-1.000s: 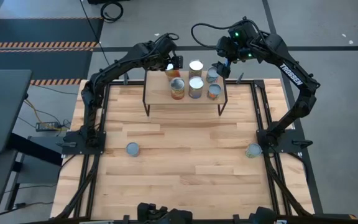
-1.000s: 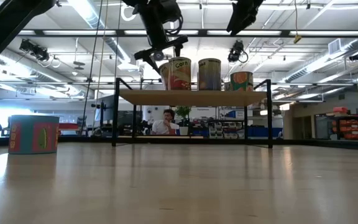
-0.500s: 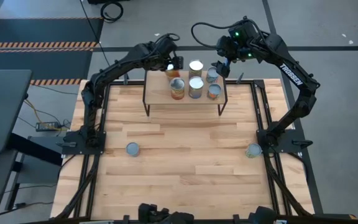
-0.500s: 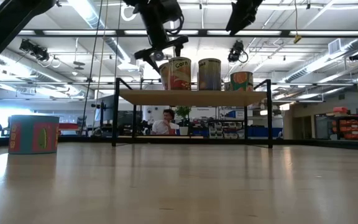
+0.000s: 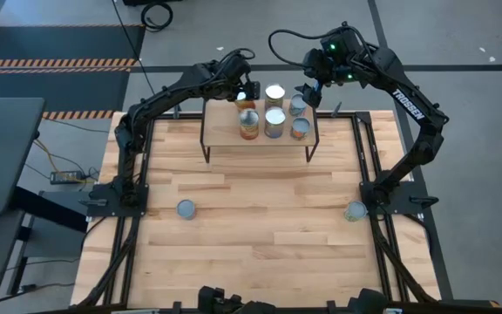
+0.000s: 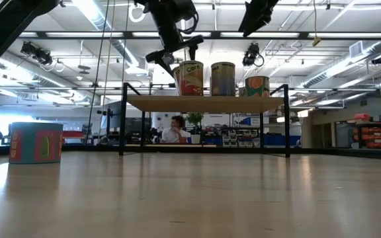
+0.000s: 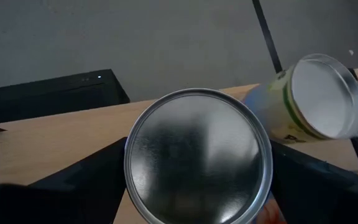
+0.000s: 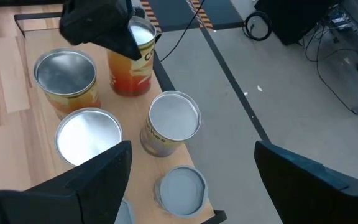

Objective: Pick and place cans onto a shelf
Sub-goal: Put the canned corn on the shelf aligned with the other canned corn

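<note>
The shelf (image 5: 223, 133) stands at the table's far middle and carries several cans in two rows. My left gripper (image 5: 245, 91) is open just above the far-left can (image 7: 197, 155), an orange-labelled tin with a silver top that stands on the shelf. Its fingers flank the can's top without touching it. It also shows in the low view (image 6: 176, 51). My right gripper (image 5: 308, 91) is open and empty above the shelf's far right end, over a blue-grey can (image 8: 181, 186). Two more cans (image 5: 186, 208) (image 5: 354, 210) stand on the tabletop.
A white-topped, green-labelled can (image 7: 316, 99) stands right beside the far-left can. The near row of cans (image 6: 223, 78) leaves the left end of the shelf's front edge empty. The black frame rails (image 5: 369, 157) run along both table sides. A person (image 6: 175, 129) sits in the room behind the shelf.
My left gripper has shifted slightly toward the table's right above the far-left can, which stays standing on the shelf. My right gripper has kept still.
</note>
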Controlling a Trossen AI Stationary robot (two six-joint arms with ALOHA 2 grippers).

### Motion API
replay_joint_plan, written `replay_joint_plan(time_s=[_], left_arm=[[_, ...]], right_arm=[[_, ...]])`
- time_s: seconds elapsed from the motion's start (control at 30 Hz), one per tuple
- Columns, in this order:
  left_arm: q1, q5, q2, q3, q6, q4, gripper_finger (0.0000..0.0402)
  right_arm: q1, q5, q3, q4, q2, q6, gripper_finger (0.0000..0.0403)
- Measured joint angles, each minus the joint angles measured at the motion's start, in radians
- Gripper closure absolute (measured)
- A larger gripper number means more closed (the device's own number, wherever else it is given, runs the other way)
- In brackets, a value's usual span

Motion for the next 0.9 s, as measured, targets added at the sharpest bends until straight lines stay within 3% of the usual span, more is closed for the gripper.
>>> replay_joint_plan(time_s=[0.4, 0.63, 0.9], left_arm=[[-0.007, -0.018, 0.036, -0.002, 0.044, 0.052, 0.0082], [-0.007, -0.024, 0.046, -0.002, 0.085, 0.073, 0.0036], [-0.007, -0.023, 0.046, 0.0, 0.093, 0.073, 0.0025]], right_arm=[[0.0, 0.002, 0.0, 0.0, 0.0, 0.003, 0.0057], [0.002, 0.009, 0.0, 0.0, 0.0, 0.023, 0.0057], [0.002, 0.009, 0.0, 0.0, 0.0, 0.023, 0.0057]])
